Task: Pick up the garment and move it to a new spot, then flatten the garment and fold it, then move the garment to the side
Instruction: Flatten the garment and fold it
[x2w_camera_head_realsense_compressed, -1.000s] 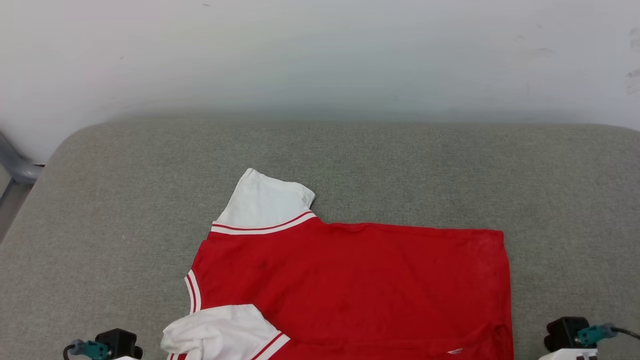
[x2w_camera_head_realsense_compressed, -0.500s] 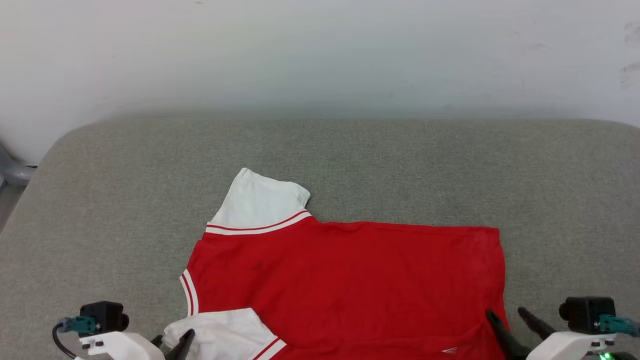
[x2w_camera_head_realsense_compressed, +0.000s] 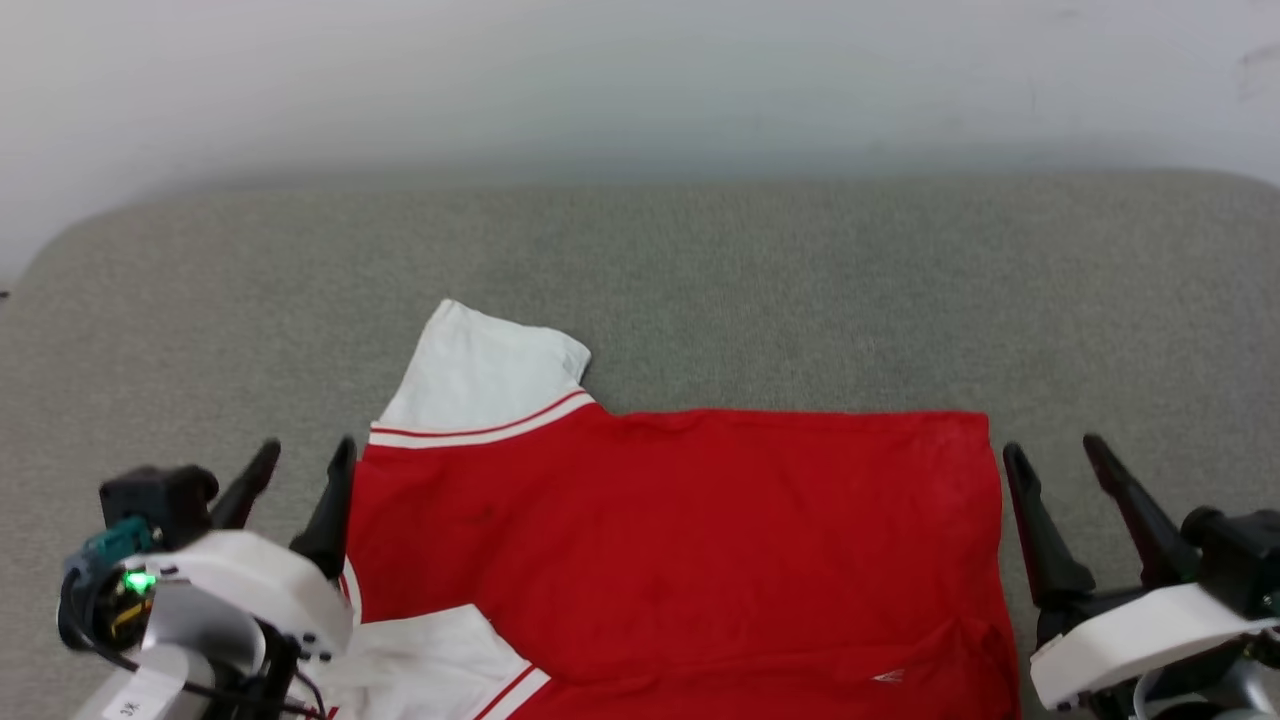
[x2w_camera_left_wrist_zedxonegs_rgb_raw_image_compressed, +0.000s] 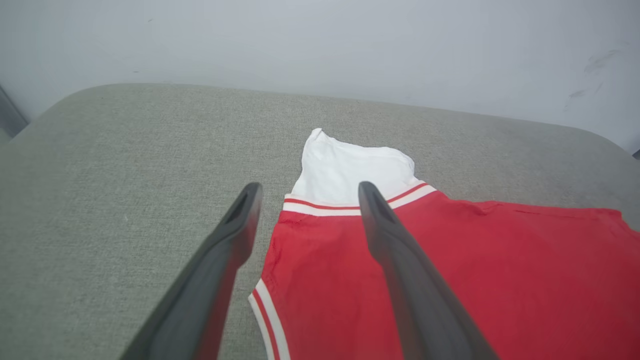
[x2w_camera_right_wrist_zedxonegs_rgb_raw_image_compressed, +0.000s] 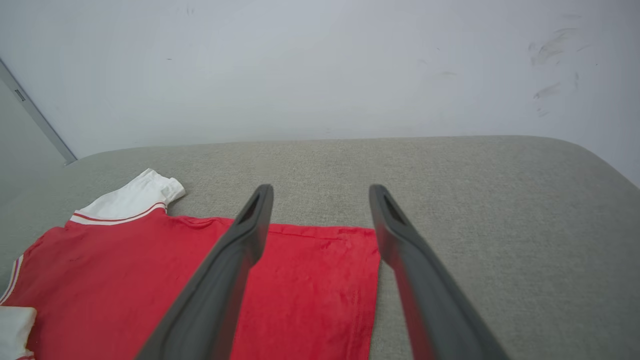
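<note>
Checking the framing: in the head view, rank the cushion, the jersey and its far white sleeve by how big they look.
Largest to smallest:
1. cushion
2. jersey
3. far sleeve

Garment near edge cut off at head view bottom.

The head camera looks down from high up at the grey worktop and the wall behind it. The left wrist camera sits low and close. It looks along the left fingers over the white sleeve. The right wrist camera sits low too. It looks along the right fingers over the plain red end. All three see the garment, the worktop and the wall.
</note>
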